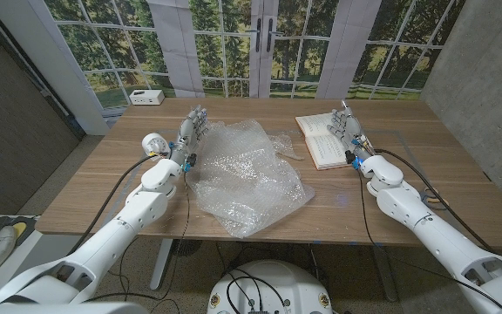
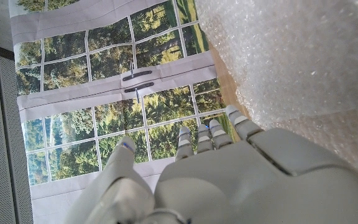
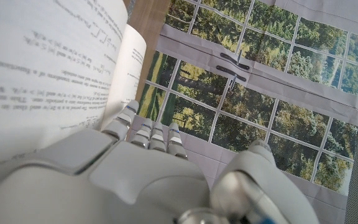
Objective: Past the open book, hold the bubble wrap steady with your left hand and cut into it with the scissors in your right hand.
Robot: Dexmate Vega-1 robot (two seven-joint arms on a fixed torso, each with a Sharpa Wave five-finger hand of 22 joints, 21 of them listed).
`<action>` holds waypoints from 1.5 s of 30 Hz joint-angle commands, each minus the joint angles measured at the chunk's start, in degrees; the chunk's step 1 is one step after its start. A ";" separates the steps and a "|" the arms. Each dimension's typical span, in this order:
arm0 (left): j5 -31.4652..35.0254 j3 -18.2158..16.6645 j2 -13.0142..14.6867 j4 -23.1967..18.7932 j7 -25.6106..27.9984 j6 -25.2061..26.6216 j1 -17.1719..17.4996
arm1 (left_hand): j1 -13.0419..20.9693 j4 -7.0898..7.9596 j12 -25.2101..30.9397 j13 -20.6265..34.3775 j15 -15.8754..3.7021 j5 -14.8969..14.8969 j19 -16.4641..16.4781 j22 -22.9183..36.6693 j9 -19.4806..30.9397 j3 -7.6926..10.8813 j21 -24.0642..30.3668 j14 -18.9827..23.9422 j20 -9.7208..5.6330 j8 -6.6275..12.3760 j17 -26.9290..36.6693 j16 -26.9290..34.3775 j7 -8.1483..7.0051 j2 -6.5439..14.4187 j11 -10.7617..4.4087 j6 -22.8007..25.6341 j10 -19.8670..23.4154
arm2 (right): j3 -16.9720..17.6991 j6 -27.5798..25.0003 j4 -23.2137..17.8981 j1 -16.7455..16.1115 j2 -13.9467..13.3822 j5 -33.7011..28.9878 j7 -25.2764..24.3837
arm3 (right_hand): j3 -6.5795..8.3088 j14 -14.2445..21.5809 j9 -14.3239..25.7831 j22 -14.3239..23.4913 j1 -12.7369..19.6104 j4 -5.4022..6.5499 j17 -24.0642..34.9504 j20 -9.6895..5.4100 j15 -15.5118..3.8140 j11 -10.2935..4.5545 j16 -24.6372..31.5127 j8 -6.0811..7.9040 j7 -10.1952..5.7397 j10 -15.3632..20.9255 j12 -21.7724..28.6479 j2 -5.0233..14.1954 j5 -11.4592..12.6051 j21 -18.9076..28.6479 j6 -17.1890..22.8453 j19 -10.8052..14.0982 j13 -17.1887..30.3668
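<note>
**A:** What did the surface and the room look like when you paused?

**B:** You had a wooden table (image 1: 103,187) with a plank grain, standing before a backdrop (image 1: 234,44) printed with window panes and green trees. A small white box (image 1: 147,97) sat on the table's far left corner. A grey wall panel stood on the left side and a grey wall on the right.

**A:** And the bubble wrap?

**B:** The bubble wrap (image 1: 247,174) lay crumpled in a wide clear sheet across the middle of the table, reaching from near the far part down almost to the near edge. The open book (image 1: 321,139) lay just to its right, pages up, toward the far right part of the table. I could not make out any scissors on the table or in either of your hands.

**A:** How was my left hand?

**B:** Your left hand (image 1: 192,131) stood at the wrap's left edge with its fingers straight, apart, and pointing away from you. It held nothing. In the left wrist view the fingers (image 2: 199,137) reached out just beside the bubbled sheet (image 2: 291,56); whether they touched it I cannot tell.

**A:** And my right?

**B:** Your right hand (image 1: 349,131) stood at the book's right edge, fingers extended and gripping nothing. The right wrist view showed the fingers (image 3: 148,134) stretched out close along the printed page (image 3: 42,68), palm side toward the book.
</note>
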 commanded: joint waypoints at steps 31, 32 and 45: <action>0.42 0.01 -0.22 2.73 -1.77 -3.23 0.38 | 0.88 -0.42 0.37 0.16 0.11 0.14 0.25 0.06 0.16 0.62 0.37 0.24 0.18 0.14 0.29 0.37 -0.44 0.34 0.64 0.41 -0.14 | -0.97 1.96 -1.12 -0.41 -0.93 -5.55 -4.28 | -0.29 -0.34 0.16 0.30 0.87 -0.45 0.17 -0.18 0.04 -0.33 0.18 0.16 0.07 -0.27 0.20 0.42 -0.03 0.27 -0.52 -0.25 0.16; 0.30 -0.05 -0.19 2.70 -1.88 -3.33 0.49 | 0.89 -0.43 0.36 0.16 0.08 0.14 0.25 0.06 0.16 0.63 0.37 0.21 0.18 0.13 0.29 0.37 -0.43 0.35 0.65 0.39 -0.17 | -1.01 2.24 -1.33 -0.60 -1.03 -5.99 -4.62 | -0.28 -0.35 0.16 0.30 0.89 -0.46 0.17 -0.18 0.02 -0.33 0.18 0.16 0.03 -0.28 0.20 0.43 -0.03 0.28 -0.53 -0.25 0.16; 0.17 -0.33 0.70 1.17 -2.26 -3.64 1.73 | 0.96 -0.58 0.29 0.16 0.26 0.09 0.21 0.06 0.16 0.67 0.38 0.03 0.01 0.03 0.29 0.34 -0.38 0.42 0.71 0.32 -0.35 | -0.63 1.35 -5.87 -3.51 -2.60 -8.61 -8.54 | -0.23 -0.18 0.15 0.27 1.33 -0.77 0.04 -1.78 -0.14 -0.82 0.26 0.22 -0.19 0.01 0.34 0.45 -0.17 0.28 -0.50 -0.61 0.13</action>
